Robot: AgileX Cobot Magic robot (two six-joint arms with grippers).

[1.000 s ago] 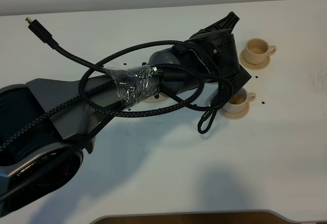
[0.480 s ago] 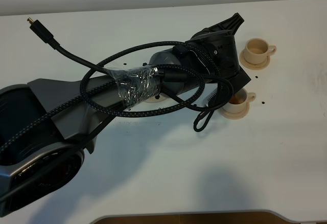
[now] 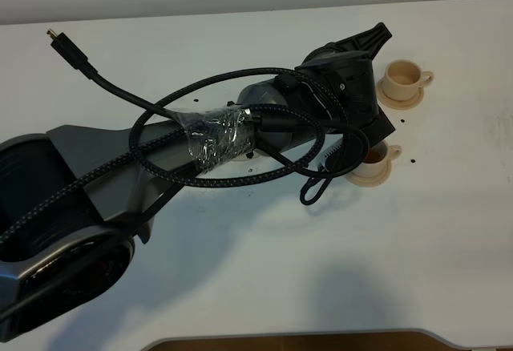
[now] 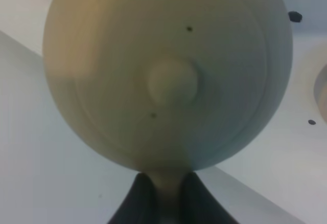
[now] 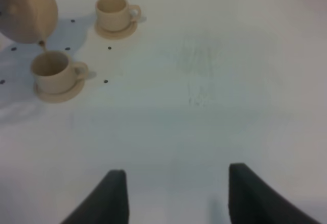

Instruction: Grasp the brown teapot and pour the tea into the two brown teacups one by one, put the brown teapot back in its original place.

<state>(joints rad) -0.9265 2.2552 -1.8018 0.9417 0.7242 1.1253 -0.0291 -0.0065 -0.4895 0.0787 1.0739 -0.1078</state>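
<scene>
One teacup (image 3: 380, 156) partly behind cable-wrapped left arm (image 3: 96, 159), other teacup (image 3: 403, 74) clear.

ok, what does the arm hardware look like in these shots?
Left arm: dark grey shell, black wrist housing. Black braided cable loops over it, bound with clear plastic wrap; loose gold-tipped plug. Right gripper: two black tapered fingers. No markings visible.
</scene>
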